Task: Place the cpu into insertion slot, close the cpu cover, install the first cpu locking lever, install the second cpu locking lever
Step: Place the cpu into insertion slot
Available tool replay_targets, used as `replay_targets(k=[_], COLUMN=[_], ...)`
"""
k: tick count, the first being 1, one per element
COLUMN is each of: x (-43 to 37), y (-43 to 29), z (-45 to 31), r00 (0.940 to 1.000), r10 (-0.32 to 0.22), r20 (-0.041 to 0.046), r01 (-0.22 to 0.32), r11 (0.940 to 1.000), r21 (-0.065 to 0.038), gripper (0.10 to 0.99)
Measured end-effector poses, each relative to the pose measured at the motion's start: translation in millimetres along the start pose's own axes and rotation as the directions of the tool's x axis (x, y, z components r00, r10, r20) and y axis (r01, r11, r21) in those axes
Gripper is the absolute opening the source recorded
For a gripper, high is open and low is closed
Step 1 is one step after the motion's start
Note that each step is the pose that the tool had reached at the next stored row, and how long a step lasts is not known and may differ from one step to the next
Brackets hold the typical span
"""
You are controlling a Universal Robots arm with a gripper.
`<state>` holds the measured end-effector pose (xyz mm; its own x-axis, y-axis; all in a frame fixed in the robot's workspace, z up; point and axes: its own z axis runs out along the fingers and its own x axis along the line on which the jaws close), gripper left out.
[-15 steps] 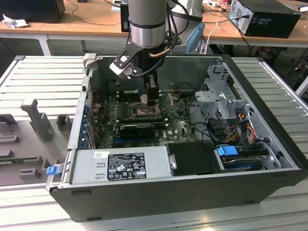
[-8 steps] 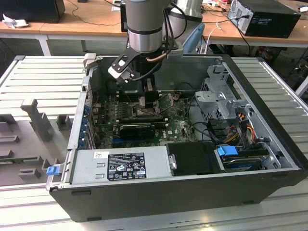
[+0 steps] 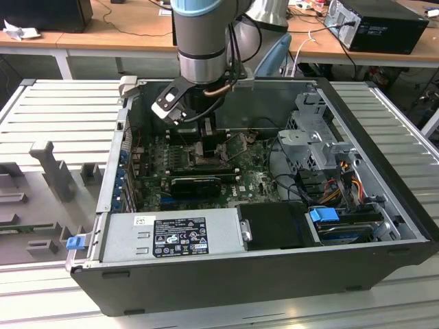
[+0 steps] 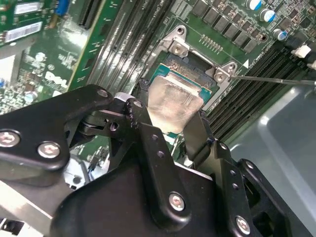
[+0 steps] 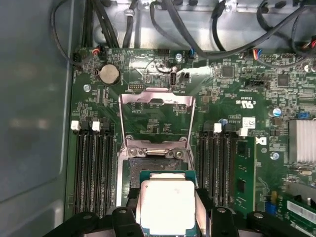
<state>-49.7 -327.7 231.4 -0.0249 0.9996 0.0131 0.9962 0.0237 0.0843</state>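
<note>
Hangs almost straight down into the open computer case (image 3: 240,281), wrist turned over the green motherboard (image 3: 260,181) near the far wall in the exterior view. Grips with the gripper (image 3: 206,131) mostly open around the cpu (image 4: 174,102), black fingers (image 4: 143,123) clamping two opposite edges in the second wrist view. Holds the chip low over the insertion slot (image 4: 190,61), slightly tilted there. Cannot tell whether any corner touches the socket.

Dull silver-grey metal on the chip's top, square with rounded corners and faintly smeared, with a thin green rim around it in the first wrist view. Matte black, angular finger links studded with bright screw heads. Beyond the slot, the cpu cover (image 5: 133,98): a thin bright metal frame with a square window, swung open and standing up off its hinge. Off one corner of the socket, a locking lever (image 4: 271,79): a fine straight wire reaching sideways, clear of the frame.

Flanked closely on both sides by the memory slots (image 5: 91,173), long dark ribbed rows with white end clips, just beside the fingers. More open board past the raised cover, dotted with a round coin cell (image 5: 108,74), then a tangle of black cables (image 5: 163,24) along the case wall. At the near edge in the exterior view, a grey power supply (image 3: 171,236), well apart from the gripper.
</note>
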Motion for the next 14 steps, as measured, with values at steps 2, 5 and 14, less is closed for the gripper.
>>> replay_targets(k=[2,5,14], x=[2.2,6.4,6.4], y=[-0.9,-1.6,-0.6], z=[4.2,12.9,21.3], r00=[1.0,1.0,1.0], r10=[0.0,0.003,0.009], r20=[0.0,0.0003,0.0009], r01=[0.0,-0.003,-0.009], r11=[1.0,1.0,0.9999], r21=[0.0,0.001,0.005], gripper=[0.525,0.525,0.525])
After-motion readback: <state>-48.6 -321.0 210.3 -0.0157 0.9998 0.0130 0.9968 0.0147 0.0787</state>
